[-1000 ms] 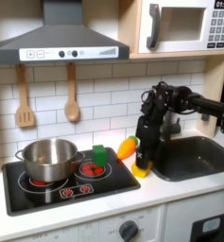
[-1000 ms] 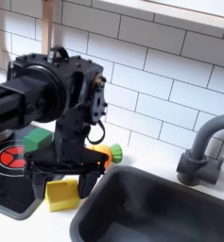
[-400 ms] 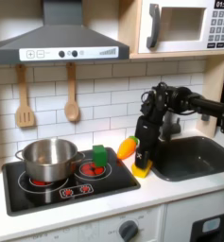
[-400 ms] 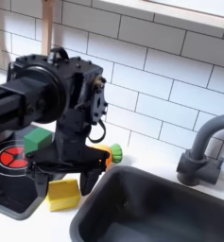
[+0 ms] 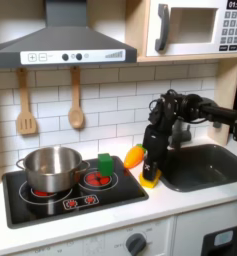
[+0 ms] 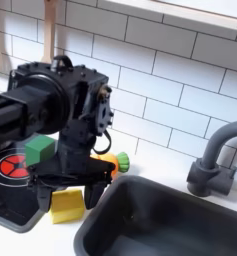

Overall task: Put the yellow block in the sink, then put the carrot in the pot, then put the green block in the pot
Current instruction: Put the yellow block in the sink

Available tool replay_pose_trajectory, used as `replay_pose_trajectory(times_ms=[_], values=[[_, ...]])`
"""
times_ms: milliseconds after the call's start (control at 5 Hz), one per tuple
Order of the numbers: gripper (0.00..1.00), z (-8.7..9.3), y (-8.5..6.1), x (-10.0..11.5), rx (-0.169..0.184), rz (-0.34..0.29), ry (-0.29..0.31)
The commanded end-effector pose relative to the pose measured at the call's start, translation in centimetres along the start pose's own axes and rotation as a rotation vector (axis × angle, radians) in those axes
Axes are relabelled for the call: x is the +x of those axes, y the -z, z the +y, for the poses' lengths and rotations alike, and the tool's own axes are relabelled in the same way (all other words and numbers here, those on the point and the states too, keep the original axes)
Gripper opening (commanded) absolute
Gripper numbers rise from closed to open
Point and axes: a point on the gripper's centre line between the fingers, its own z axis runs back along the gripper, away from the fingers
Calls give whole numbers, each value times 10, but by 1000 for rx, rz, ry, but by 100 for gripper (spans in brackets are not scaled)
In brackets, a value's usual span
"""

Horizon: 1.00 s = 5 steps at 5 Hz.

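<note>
In both exterior views the yellow block [image 5: 149, 181] [image 6: 66, 207] rests on the white counter, between the stove and the sink [image 5: 208, 166] [image 6: 165, 222]. My gripper [image 5: 150, 173] [image 6: 68, 193] is low over the block and open, with one black finger [image 6: 93, 192] on each side of it. I cannot tell whether the fingers touch it. The carrot [image 5: 136, 155] [image 6: 109, 163] lies just behind, partly hidden by the arm. The green block [image 5: 105, 164] [image 6: 38, 150] stands on the stove. The silver pot [image 5: 50, 168] sits on the burner at the first exterior view's left.
The black cooktop [image 5: 90, 196] has red burners. The dark faucet [image 6: 212, 160] rises at the sink's far side. Two wooden utensils [image 5: 76, 100] hang on the tiled wall, under a range hood [image 5: 62, 45]. A microwave [image 5: 195, 27] is above the sink.
The gripper has settled slightly lower around the yellow block. The block, carrot and green block have not moved.
</note>
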Motion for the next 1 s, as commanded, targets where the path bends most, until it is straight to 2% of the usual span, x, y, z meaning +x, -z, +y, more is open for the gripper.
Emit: replay_pose_trajectory(times_ms=[0, 400, 800], values=[[100, 3, 9, 1, -15, 9, 31], [100, 8, 16, 9, -16, 10, 17], [100, 2, 17, 3, -32, 19, 49]])
